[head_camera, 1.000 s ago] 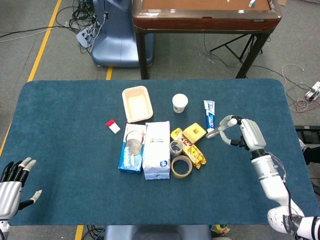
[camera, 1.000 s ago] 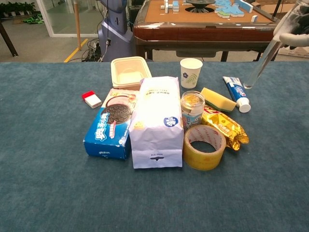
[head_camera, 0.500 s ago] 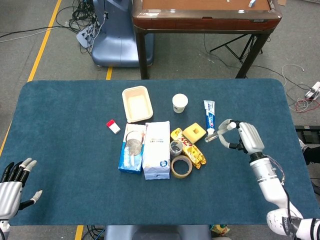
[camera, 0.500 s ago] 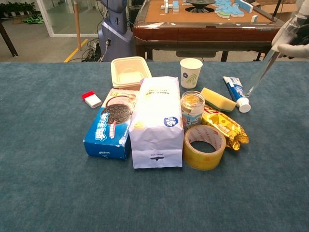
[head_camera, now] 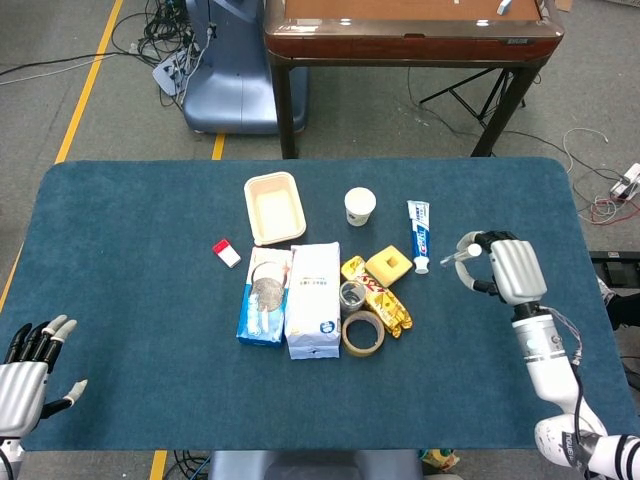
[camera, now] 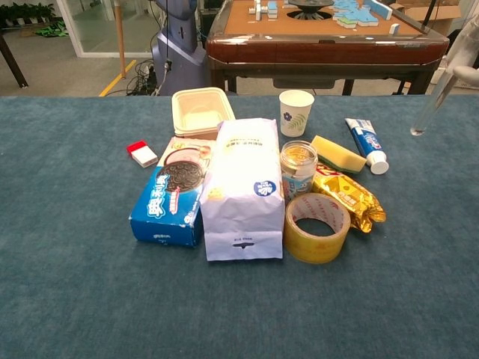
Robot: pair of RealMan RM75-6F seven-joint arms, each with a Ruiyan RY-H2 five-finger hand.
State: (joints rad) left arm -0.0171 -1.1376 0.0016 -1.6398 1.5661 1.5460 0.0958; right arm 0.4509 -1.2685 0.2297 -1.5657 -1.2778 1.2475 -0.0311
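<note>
From the head view, the right hand [head_camera: 500, 268] has drawn back toward the right edge of the blue felt tabletop [head_camera: 130, 260]: half a second ago its fingers sat close beside the blue-and-white toothpaste tube [head_camera: 419, 233], and now there is open felt between them. The fingers [head_camera: 470, 250] stay curled around a slim clear glass tube [head_camera: 455, 261], which pokes out of the grip toward the clutter. So the tube is being carried away from the pile rather than set down in it. The yellow sponge block [head_camera: 387, 266] lies further out from the fingers than the toothpaste. The left hand [head_camera: 25, 372] sits at the near left corner, fingers spread, holding nothing, well apart from everything.

The chest view shows what the head view cannot: the clear glass tube [camera: 440, 88] hangs slanted in the air at the far right, its rounded lower end well off the felt and clear of the toothpaste tube [camera: 366, 144]. A second ago that tip reached down next to the toothpaste cap. Only a sliver of the right hand [camera: 470, 72] enters this frame, and the left hand not at all. This view also gives the height of the white paper bag [camera: 242, 188] and the roll of brown tape [camera: 317, 227], which look flat from above.
</note>
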